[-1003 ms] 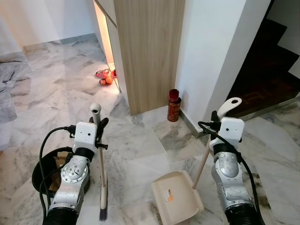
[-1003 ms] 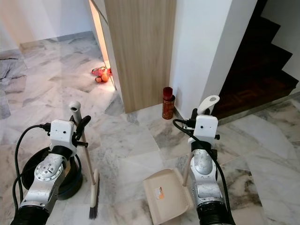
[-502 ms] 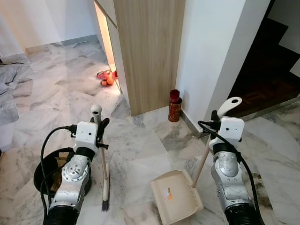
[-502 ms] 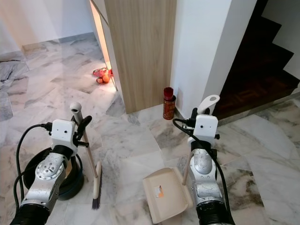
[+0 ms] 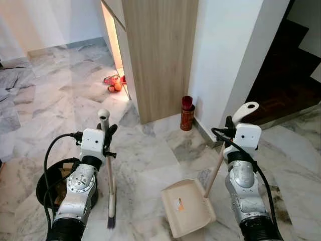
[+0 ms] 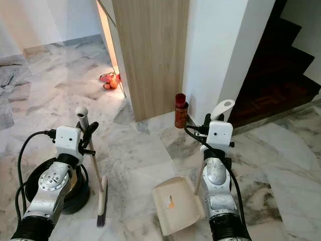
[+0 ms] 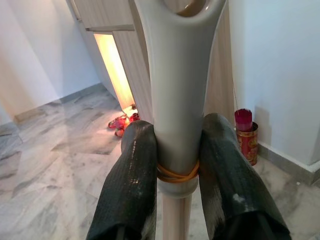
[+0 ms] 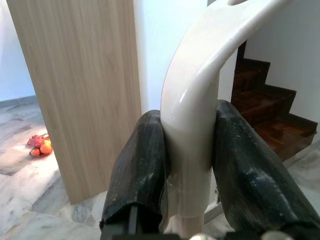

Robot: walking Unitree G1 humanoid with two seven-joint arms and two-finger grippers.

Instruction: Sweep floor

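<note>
Broom [image 5: 110, 191] upright at about 7 o'clock of the head view, bristle end on the marble floor [image 5: 150, 150], grey handle top poking up above the left gripper [image 7: 176, 165]. Clamped between both black fingers [image 7: 131, 180] just above an orange rubber band on the shaft. Dustpan [image 5: 188, 207] at about 5 o'clock, beige tray open side up on the floor, long handle [image 8: 200, 115] rising to the right gripper [image 8: 187, 160] and squeezed tight between its two pads.

Judging progress: early, or between strokes. No gathered heap of dirt to be made out near the bristles or in front of the tray, and nothing recognisable inside the tray beyond an orange-marked label. Tools in hand, broom and pan well apart, so brushing toward the pan probably remaining, then lifting and tipping out. Too fine to tell whether the marble already counts as clean.

Counting: one broom, one dustpan, two grippers, both occupied. One dark round bin [image 5: 52, 183] at 8 o'clock, just beside the left arm, with brownish contents not identifiable. One red and gold canister [image 5: 186, 113] near 12 o'clock, against the white wall beside the wooden cabinet [image 5: 158, 55]. One small cluster of red and orange items [image 5: 113, 83] at 11 o'clock by the cabinet's lit edge. One dark staircase [image 5: 281, 75] at 2 o'clock.
</note>
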